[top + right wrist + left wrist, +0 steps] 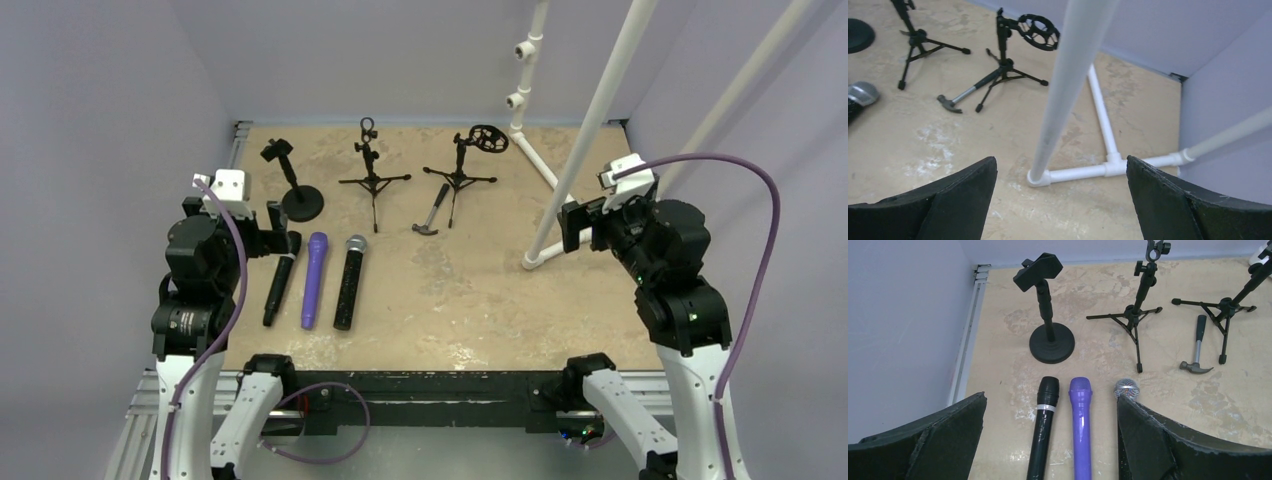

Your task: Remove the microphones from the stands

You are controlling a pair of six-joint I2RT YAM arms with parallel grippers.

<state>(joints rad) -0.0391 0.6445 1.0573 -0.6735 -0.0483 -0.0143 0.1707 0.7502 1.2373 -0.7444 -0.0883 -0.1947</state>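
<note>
Left gripper, right gripper, top view: at side edges, spread wide, empty | black handheld microphone, purple plastic microphone, silver-grilled black microphone flat in a row lower left, none mounted, likely for easy reach | left wrist: round-based black metal stand upper centre, clip empty | right wrist: white plastic pipe frame mid-frame, narrowing passage

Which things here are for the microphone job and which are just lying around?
For the job: black microphone, purple microphone, silver-topped microphone, round-base stand, middle tripod stand, ring-topped tripod stand.
Just lying about: hammer, white pipe frame.
</note>
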